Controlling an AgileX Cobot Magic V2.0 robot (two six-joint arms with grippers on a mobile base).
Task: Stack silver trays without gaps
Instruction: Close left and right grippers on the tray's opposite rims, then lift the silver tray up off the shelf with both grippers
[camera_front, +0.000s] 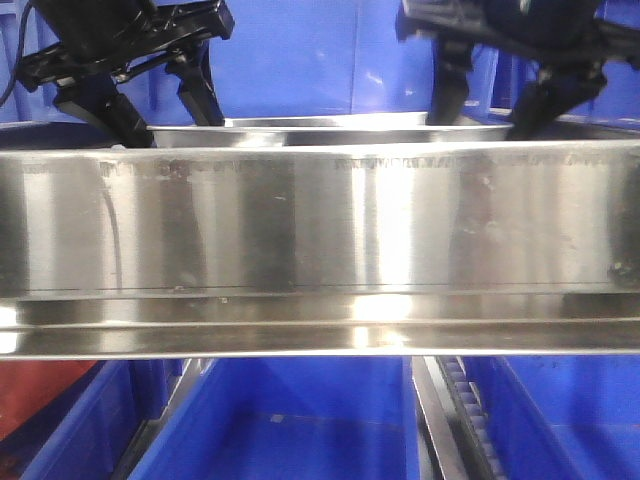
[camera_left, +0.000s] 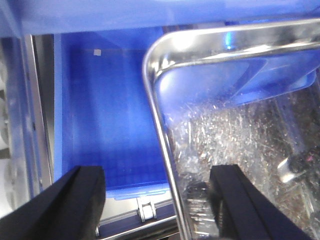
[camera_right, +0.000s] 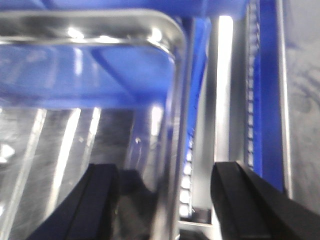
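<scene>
left gripper (camera_left: 159, 202) and right gripper (camera_right: 171, 205), both spread, straddle opposite rims of the silver tray (camera_left: 240, 125).

The front view sits low and very near the brushed-steel shelf rail (camera_front: 320, 230) and faces level toward the far side. The rail fills the middle of this view, with blue bins (camera_front: 290, 430) below it and, above it, more blue bins, the rim of the silver tray (camera_front: 330, 130), the left gripper (camera_front: 165, 115) and the right gripper (camera_front: 487, 112). Each wrist view looks steeply down at close range past its own black jaws, the left over the tray's left end and the right over its right end, so the tray is what all three views share.
</scene>
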